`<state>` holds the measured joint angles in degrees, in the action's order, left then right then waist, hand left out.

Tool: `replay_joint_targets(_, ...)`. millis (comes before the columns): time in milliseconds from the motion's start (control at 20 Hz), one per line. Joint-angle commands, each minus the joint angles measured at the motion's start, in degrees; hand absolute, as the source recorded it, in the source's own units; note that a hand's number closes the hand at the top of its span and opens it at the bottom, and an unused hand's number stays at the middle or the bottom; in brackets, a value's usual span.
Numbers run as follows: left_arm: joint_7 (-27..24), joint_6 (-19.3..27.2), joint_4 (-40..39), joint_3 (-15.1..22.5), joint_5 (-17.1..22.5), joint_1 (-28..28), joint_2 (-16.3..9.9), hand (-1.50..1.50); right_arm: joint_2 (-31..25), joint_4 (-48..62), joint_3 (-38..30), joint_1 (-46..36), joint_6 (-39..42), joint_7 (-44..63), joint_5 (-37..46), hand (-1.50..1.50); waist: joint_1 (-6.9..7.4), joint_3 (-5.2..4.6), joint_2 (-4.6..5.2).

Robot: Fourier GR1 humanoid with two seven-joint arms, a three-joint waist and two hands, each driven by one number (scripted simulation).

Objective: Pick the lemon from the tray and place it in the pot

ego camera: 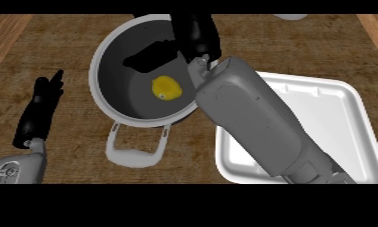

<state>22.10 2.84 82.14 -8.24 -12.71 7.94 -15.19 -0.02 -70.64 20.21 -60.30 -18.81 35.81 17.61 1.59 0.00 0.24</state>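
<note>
Pretty much done here, by the look of it. The small yellow lemon (pixel 167 88) is sitting on the dark floor of the round grey metal pot (pixel 103 51), a bit right of centre, and nothing is seen touching it. The white square plastic tray (pixel 332 116) at the right is left with nothing visible in the part that shows, though a good chunk of it is hidden by the grey forearm. So the pick and the drop can be counted as finished; what's left, probably, is just getting the arm pulled back out of the way.

The right robot hand (pixel 193 33) is held above the far rim of the pot, fingers spread out and relaxed, with nothing gripped in them. Its thumb is stretched out over the pot's floor just beside the lemon.

The left robot hand (pixel 43 102) is parked at the left over the brown wooden desk (pixel 66 36), fingers straight and pointing up, nothing held.
</note>
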Motion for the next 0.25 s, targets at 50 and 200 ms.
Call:
replay_joint_targets(50,0.5,-1.9,-0.2,-2.2,2.0,0.1,-1.7,0.0,0.0,1.2,-5.4,2.5,-7.7,-5.8,-0.2,-1.5,-0.92,0.01,-0.12)
replay_joint_targets(200,1.6,-0.7,1.0,-1.6,1.2,-0.9,-0.5,0.0,-3.1,0.2,-10.1,6.0,-6.1,-9.7,-2.9,-1.5,-1.23,0.03,-0.15)
